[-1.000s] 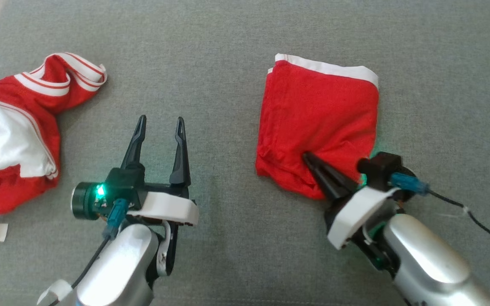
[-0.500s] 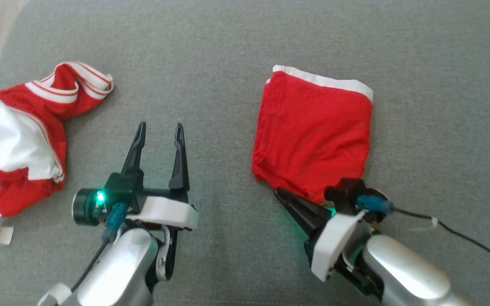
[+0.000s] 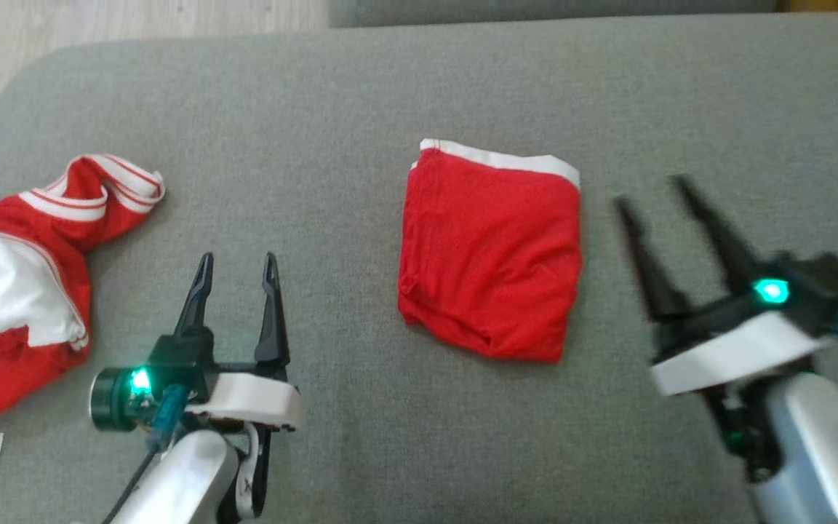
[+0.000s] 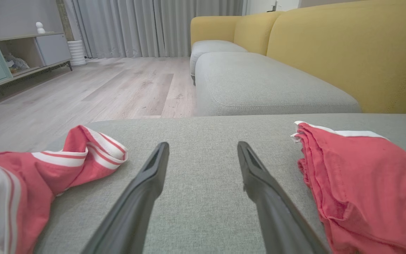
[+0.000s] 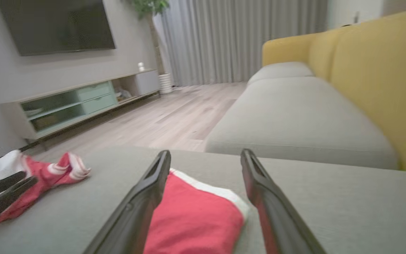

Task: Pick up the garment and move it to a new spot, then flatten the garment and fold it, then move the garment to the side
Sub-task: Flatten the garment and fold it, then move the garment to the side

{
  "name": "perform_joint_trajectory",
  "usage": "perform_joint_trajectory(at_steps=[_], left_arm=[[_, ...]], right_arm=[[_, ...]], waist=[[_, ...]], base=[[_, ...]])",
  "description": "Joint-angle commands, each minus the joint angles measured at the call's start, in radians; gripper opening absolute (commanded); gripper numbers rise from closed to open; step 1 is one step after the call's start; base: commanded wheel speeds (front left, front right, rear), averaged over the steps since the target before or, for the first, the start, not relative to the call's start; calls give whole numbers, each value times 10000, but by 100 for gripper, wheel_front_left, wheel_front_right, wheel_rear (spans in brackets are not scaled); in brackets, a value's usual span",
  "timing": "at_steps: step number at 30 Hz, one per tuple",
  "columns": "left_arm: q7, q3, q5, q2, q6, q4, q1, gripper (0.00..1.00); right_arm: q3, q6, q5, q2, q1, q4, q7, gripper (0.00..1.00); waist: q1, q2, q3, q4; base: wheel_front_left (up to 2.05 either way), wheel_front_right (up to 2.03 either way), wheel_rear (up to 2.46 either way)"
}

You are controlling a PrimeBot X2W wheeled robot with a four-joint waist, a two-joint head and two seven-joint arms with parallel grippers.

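Folded garment [image 3: 492, 255] lies flat on the grey cushion [image 3: 361, 94], just to the left of the right gripper [image 3: 648, 193], about level with its fingertips and not touching them. That gripper is spread wide and empty. It is blurred in the head view, its fingers leaning forward and left toward the cloth's right edge. The fold's slightly longer side runs away from the robot, white band at the far end. The left gripper [image 3: 238, 259] is spread wide too, empty, fingers straight ahead. The fold sits well to its right and a crumpled red-and-white garment [image 3: 26, 284] lies near on its left. For any last sideways nudge, the right arm looks nearer.
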Motion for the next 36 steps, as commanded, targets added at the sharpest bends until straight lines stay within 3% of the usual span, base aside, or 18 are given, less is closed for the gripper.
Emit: perform_joint_trajectory(at_steps=[1, 5, 10, 20, 36], left_arm=[[39, 475, -87, 307, 89, -336, -156, 100], [118, 579, -105, 507, 248, -506, 11, 100], [308, 640, -126, 877, 396, -734, 408, 100], [839, 481, -103, 1543, 693, -1222, 1434, 100], [1139, 372, -154, 1769, 823, -1694, 1672, 100]], right_arm=[[-298, -7, -273, 175, 224, -512, 98, 100], [-1917, -7, -1110, 771, 981, -1268, 476, 100], [-2721, -7, -1630, 1188, 1826, -1888, 935, 100], [-2737, -7, -1971, 1566, 3036, -2332, 1470, 100], [-2670, -7, -1609, 1747, 3348, -2455, 1776, 100]], waist=[[1, 0, -149, -18], [1, 0, -436, -6], [1, 0, -824, -63], [1, 0, -1545, -175], [1, 0, -1738, -158]], base=[[0, 0, 0], [0, 0, 0], [0, 0, 0], [0, 0, 0], [0, 0, 0]])
